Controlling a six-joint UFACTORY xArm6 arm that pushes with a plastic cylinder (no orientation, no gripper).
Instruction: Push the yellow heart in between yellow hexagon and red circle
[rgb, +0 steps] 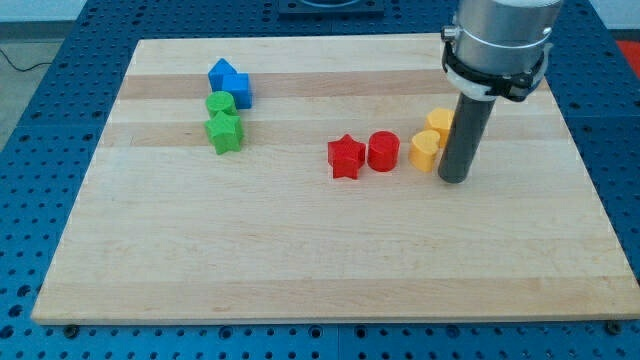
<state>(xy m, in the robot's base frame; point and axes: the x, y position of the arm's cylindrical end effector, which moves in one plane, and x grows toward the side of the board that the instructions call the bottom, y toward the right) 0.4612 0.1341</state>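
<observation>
With my tip (453, 179) planted just right of the yellow heart (425, 151), itself between red circle (383, 151) and yellow hexagon (440, 122) on the table (300, 250), seemingly finishing the push; no claw fitted, needing only slight leftward nudging.

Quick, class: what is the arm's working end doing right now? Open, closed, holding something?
No gripper: my tip holds nothing; it sits just to the view's right of the yellow heart, with the yellow hexagon toward the view's top.
</observation>
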